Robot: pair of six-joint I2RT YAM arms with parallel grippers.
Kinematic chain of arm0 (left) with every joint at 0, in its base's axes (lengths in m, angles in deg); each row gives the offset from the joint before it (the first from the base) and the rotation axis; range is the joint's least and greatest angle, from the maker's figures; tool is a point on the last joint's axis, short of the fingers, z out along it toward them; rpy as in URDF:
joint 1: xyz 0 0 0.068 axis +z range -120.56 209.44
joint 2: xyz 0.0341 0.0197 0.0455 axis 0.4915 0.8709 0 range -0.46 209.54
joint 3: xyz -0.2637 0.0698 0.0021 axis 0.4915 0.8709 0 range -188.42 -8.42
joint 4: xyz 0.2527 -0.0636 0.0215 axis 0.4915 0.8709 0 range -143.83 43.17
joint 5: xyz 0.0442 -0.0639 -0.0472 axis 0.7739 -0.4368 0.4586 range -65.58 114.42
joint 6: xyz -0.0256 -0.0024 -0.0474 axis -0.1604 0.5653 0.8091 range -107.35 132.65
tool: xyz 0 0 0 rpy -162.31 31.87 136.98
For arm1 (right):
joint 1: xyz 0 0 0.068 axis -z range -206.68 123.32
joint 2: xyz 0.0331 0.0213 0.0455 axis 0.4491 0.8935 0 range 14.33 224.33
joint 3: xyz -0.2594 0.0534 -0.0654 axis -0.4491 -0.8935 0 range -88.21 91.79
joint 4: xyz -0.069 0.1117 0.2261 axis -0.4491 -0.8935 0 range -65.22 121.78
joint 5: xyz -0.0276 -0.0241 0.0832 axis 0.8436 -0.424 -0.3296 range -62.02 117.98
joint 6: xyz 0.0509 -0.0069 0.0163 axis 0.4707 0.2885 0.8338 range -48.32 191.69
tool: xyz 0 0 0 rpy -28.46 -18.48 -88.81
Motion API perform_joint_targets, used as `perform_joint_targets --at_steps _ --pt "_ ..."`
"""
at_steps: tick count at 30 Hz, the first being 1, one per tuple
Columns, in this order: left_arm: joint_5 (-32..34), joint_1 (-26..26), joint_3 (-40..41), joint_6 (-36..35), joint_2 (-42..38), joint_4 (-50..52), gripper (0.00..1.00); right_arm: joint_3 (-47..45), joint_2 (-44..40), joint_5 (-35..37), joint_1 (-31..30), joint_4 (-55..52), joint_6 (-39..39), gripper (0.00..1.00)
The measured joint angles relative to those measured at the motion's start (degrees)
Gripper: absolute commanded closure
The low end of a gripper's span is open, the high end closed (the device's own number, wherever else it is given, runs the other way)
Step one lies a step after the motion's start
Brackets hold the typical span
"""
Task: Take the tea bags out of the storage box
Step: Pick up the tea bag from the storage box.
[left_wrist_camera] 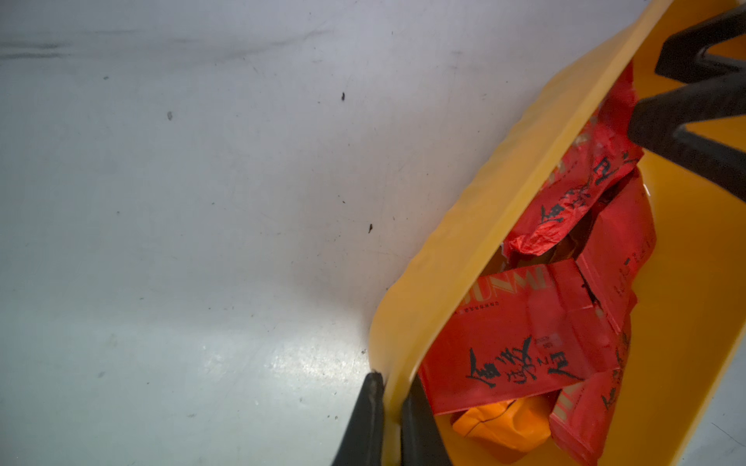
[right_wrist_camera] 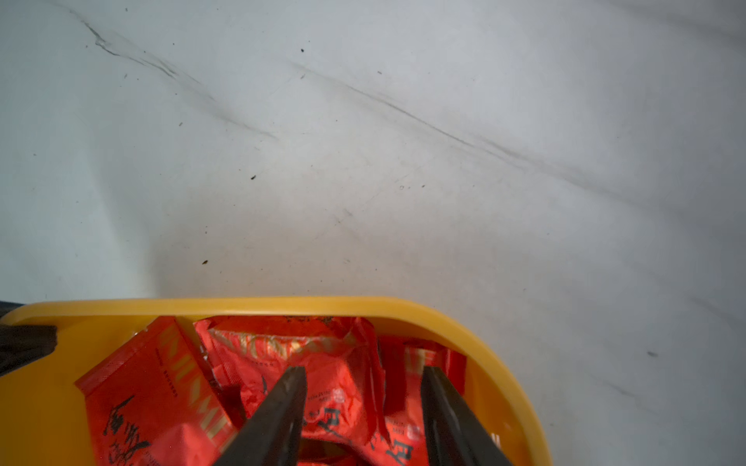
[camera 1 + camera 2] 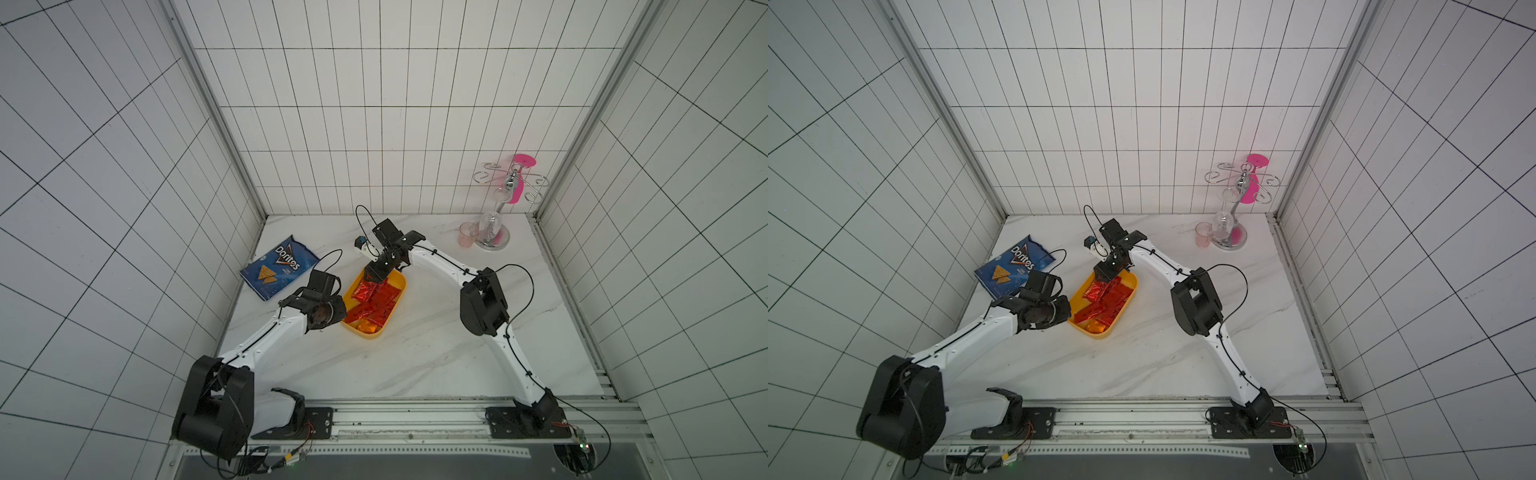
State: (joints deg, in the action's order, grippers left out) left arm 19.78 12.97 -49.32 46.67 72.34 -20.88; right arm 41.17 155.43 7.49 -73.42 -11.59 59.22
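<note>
Storage box (image 3: 398, 279): yellow, on the surface (image 3: 415, 353). Tea bags (image 3: 376, 305): inside it, orange bag (image 1: 504, 427) at the end by the left hand (image 1: 393, 419). Left hand: pinched on the box wall, shown only by the two wrist views. Right hand (image 2: 363, 371): fingers half apart astride a crumpled red bag (image 2: 323, 375) at the box's far end. Chip bag (image 3: 276, 266): beside the box, in both top views only.

Your left gripper (image 1: 395, 383) hides under its wrist (image 3: 318, 305) in both top views, at 8 o'clock of the storage box (image 3: 398, 297).
</note>
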Motion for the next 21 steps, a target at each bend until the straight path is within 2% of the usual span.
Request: perform_joint_targets --at_steps 15,21 --pt "0.00 0.00 0.26 0.00 0.15 -0.63 1.00 0.31 0.92 -3.82 -0.31 -1.31 -1.95 0.66" --pt "-0.09 0.00 0.26 0.00 0.63 -0.81 1.00 0.31 2.93 -3.52 -0.55 -1.60 -2.12 0.64"
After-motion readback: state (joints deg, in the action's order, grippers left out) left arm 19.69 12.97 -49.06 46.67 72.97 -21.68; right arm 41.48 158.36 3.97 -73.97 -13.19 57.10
